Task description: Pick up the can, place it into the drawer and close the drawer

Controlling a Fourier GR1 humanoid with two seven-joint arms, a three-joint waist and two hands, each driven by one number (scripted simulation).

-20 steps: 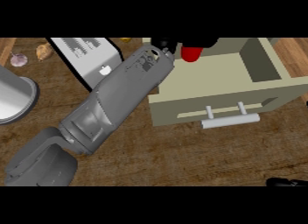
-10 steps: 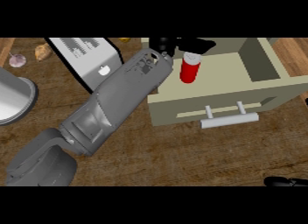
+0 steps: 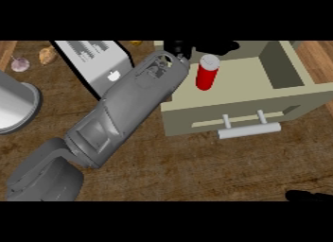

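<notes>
The red can [image 3: 206, 78] with a pale top stands upright inside the open beige drawer [image 3: 295, 101], near its back left corner. My left hand [image 3: 197, 47] hovers just behind and above the can, at the end of a grey forearm that crosses from the lower left. Its black fingers reach out to the right behind it and do not wrap the can. Of my right hand [image 3: 314, 196], only a dark sliver shows at the lower right edge, far from the drawer.
The drawer's pale bar handle [image 3: 249, 128] faces me. A silver slab with a black rim [image 3: 92, 61] lies left of the drawer, a metal pot [image 3: 5, 104] stands at the far left, and small vegetables [image 3: 31, 59] lie behind it. Wooden counter spreads below.
The can has come down out of my left hand and now stands in the drawer, more of it showing. The dark shape at the right edge has dropped out of view.
</notes>
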